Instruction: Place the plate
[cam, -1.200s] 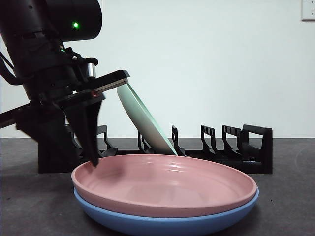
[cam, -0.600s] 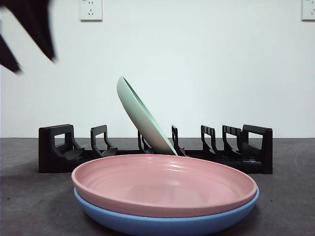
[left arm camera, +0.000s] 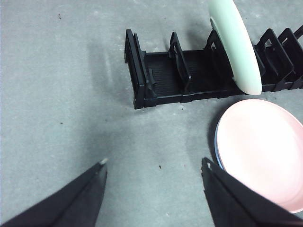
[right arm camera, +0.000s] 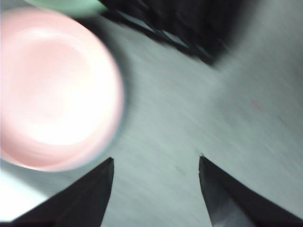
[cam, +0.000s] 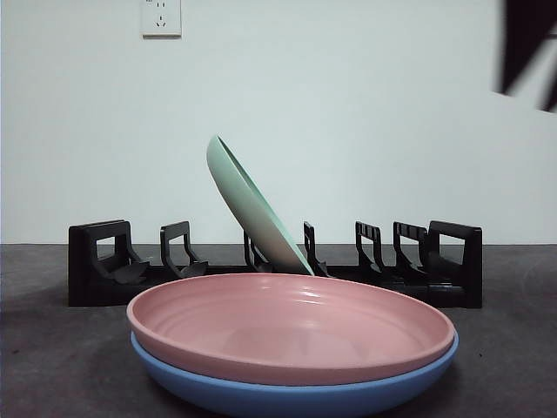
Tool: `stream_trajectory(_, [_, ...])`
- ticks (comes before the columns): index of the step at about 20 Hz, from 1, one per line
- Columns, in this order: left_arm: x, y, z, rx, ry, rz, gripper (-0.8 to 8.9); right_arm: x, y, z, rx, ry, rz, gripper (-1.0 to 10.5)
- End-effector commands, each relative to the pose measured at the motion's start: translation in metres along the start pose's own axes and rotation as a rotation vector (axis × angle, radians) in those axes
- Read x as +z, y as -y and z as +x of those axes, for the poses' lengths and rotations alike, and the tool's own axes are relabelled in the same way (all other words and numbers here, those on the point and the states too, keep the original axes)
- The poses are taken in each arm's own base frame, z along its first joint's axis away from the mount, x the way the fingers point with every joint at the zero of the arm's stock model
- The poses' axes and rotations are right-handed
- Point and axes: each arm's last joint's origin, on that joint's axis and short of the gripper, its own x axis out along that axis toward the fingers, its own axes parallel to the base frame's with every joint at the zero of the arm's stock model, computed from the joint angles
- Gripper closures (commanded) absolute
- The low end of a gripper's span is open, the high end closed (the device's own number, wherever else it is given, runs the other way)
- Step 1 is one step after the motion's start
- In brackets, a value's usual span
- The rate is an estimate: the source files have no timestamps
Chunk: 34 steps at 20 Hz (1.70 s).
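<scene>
Gone from the upper left of the front view is the dark arm seen half a second ago; a black tip now shows at the upper right corner instead, blurred and cut off by the frame edge, so which arm it belongs to cannot be told there. No brand, label or writing can be read anywhere; the wall socket is plain white.

The green plate stands tilted in a middle slot of the black rack, free of both grippers. In front of the rack the pink plate lies nested in the blue plate, whose bottom edge is cut off.

The left gripper hangs over bare grey table, jaws spread wide and empty, well apart from the rack. The right gripper is also spread and empty, above the table beside the pink plate; its view is smeared, so the rack there is only a dark blur.
</scene>
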Motion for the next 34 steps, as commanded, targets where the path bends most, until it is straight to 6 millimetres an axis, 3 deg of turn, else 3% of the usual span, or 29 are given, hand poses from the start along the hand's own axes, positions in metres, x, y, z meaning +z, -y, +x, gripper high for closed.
stream_trajectory(1, [0.002,0.000,-0.002,0.002,0.001,-0.011,5.04,0.035,-0.011,0.002,0.076,0.012,-0.019,6.6])
stream_trajectory(7, [0.003,0.000,-0.001,0.002,0.001,-0.036,5.04,0.099,-0.058,0.026,0.226,0.080,-0.118,6.6])
stream_trajectory(13, [0.003,0.000,-0.001,0.002,0.004,-0.054,5.04,0.132,-0.094,0.072,0.304,0.108,-0.144,6.6])
stream_trajectory(17, [0.003,0.000,-0.001,0.006,0.006,-0.054,5.04,0.142,-0.101,0.099,0.382,0.116,-0.118,6.6])
stream_trajectory(23, [0.003,0.000,-0.001,0.009,0.006,-0.060,5.04,0.148,-0.103,0.122,0.380,0.126,-0.115,6.9])
stream_trajectory(26, [0.003,0.000,-0.001,0.021,0.008,-0.060,5.04,0.150,-0.103,0.129,0.382,0.128,-0.116,7.1])
stream_trajectory(31, [0.003,0.000,-0.001,0.034,0.011,-0.060,5.04,0.150,-0.104,0.131,0.382,0.124,-0.124,8.9])
stream_trajectory(34, [0.003,0.000,-0.001,0.034,0.011,-0.060,5.04,0.149,-0.105,0.131,0.379,0.116,-0.129,9.1])
